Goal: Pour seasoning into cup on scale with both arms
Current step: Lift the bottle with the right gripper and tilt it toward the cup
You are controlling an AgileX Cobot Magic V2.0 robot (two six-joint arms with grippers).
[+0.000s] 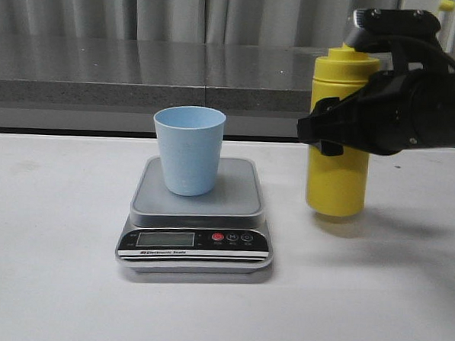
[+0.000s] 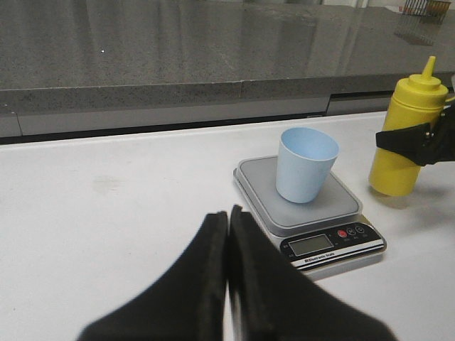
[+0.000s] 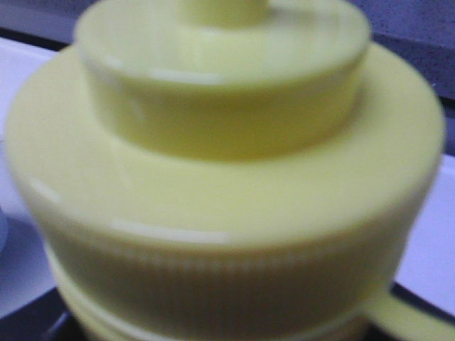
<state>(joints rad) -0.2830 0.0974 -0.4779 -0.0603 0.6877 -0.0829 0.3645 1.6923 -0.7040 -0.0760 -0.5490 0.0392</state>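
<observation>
The yellow seasoning bottle (image 1: 335,184) stands upright to the right of the scale, its base at or just above the white table. My right gripper (image 1: 330,134) is clamped around its middle, one black finger (image 1: 321,134) across its front. The bottle's ribbed cap (image 3: 227,177) fills the right wrist view, hiding the fingers. The pale blue cup (image 1: 188,149) stands upright on the scale (image 1: 197,247). In the left wrist view, my left gripper (image 2: 229,217) is shut and empty, well above the table in front of the scale (image 2: 334,245), cup (image 2: 306,165) and bottle (image 2: 407,135).
A grey stone ledge (image 1: 179,69) runs along the back of the white table (image 1: 54,268), with a curtain behind it. The right arm's black bulk (image 1: 429,105) hangs over the table's right side.
</observation>
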